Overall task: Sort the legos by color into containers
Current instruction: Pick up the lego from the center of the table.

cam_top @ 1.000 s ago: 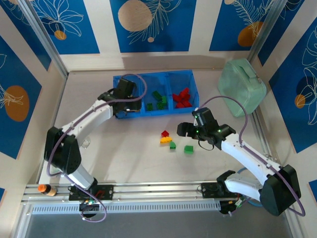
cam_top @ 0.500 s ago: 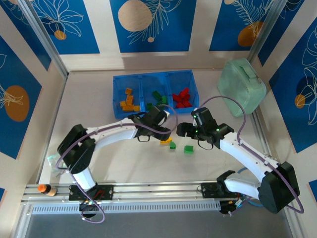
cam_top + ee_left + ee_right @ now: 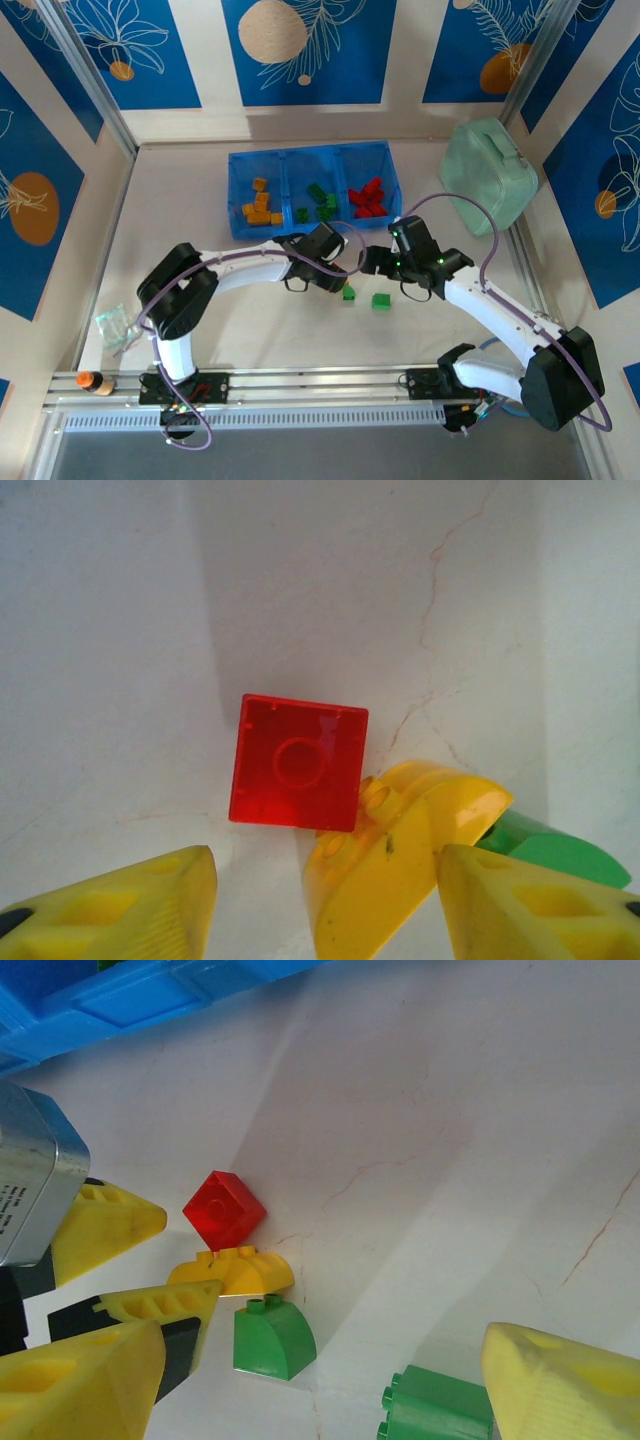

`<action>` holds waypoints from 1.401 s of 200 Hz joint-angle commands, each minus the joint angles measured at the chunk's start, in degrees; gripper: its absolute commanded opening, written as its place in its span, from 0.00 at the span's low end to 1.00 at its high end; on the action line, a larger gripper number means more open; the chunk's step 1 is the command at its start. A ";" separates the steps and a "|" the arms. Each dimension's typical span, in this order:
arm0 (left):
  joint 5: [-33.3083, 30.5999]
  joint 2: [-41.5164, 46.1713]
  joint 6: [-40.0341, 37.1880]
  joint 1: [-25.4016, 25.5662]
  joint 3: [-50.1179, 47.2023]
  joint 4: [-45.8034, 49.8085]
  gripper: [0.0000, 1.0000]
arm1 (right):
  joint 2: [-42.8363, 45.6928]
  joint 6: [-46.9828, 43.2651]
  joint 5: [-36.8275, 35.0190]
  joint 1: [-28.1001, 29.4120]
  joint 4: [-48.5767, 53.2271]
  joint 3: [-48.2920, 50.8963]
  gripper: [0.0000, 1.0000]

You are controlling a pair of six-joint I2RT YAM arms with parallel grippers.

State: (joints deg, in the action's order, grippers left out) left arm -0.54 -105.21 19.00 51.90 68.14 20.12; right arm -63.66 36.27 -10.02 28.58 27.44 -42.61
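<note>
The left gripper (image 3: 325, 875) stands low over the table (image 3: 120, 630) with its jaws apart, straddling a curved yellow brick (image 3: 400, 840). A gap shows between this brick and one finger. At the other finger (image 3: 530, 905), contact cannot be determined. A red brick (image 3: 298, 763) lies just beside the studded end of the yellow brick; whether the two touch is unclear. A green brick (image 3: 550, 848) lies behind, mostly hidden by the yellow brick and that finger.

In the top view the left gripper's body covers the red and yellow bricks. The right gripper (image 3: 330, 1365) hovers nearby with its jaws wide and nothing held. A second green brick (image 3: 435, 1412) is cut off at the lower frame edge.

The blue tray (image 3: 233, 195) holds yellow-orange legos (image 3: 260, 207) in the left compartment, green legos (image 3: 318, 200) in the middle and red legos (image 3: 368, 198) on the right. Their counts are not legible.
</note>
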 commanded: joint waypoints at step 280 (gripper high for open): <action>-2.03 -3.07 3.19 3.38 -2.59 -1.84 0.44 | -0.14 0.47 0.97 -0.54 -1.27 0.92 0.83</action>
State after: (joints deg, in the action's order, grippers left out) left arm -0.89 -107.39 23.46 54.57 64.82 15.44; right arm -63.66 36.29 -10.02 28.45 26.61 -42.61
